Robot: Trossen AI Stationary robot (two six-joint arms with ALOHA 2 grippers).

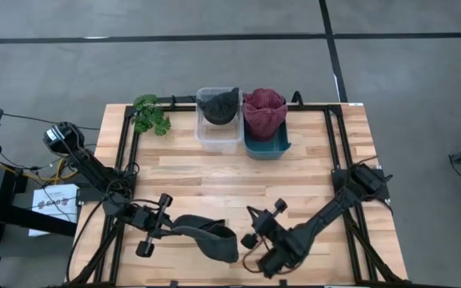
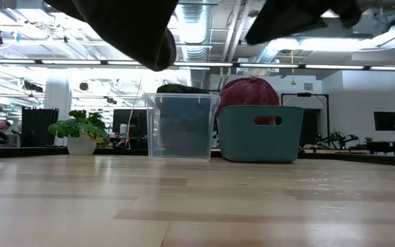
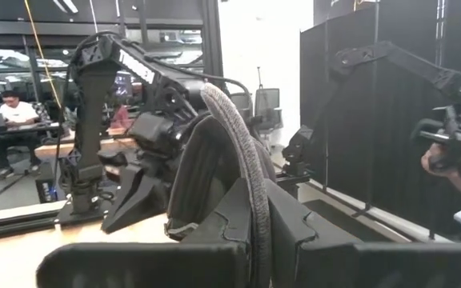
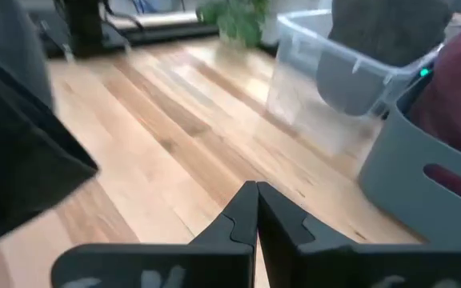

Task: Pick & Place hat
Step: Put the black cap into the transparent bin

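Note:
A dark grey hat (image 1: 209, 237) is near the table's near edge, lifted clear of the wood; in the low view it (image 2: 137, 29) hangs at the top of the picture. My left gripper (image 1: 170, 230) is shut on the hat's left end. My right gripper (image 1: 251, 238) is shut on nothing, just right of the hat, and its wrist view shows bare fingers (image 4: 256, 210) with the hat (image 4: 14, 152) off to one side. Another dark hat (image 1: 218, 105) sits in a clear bin and a maroon hat (image 1: 264, 110) in a teal bin. My left gripper (image 3: 258, 240) pinches the hat's grey edge band (image 3: 254, 188) between its two fingers. It comes level from the table's left side. The hat stands out beyond the fingers toward the right, lifted clear of the table (image 2: 197, 199).
The clear bin (image 1: 219, 136) and the teal bin (image 1: 266, 148) stand side by side at the table's far edge, with a small green plant (image 1: 150, 114) to their left. Bare wood lies between the bins and the grippers. People sit beyond the table (image 3: 10, 120).

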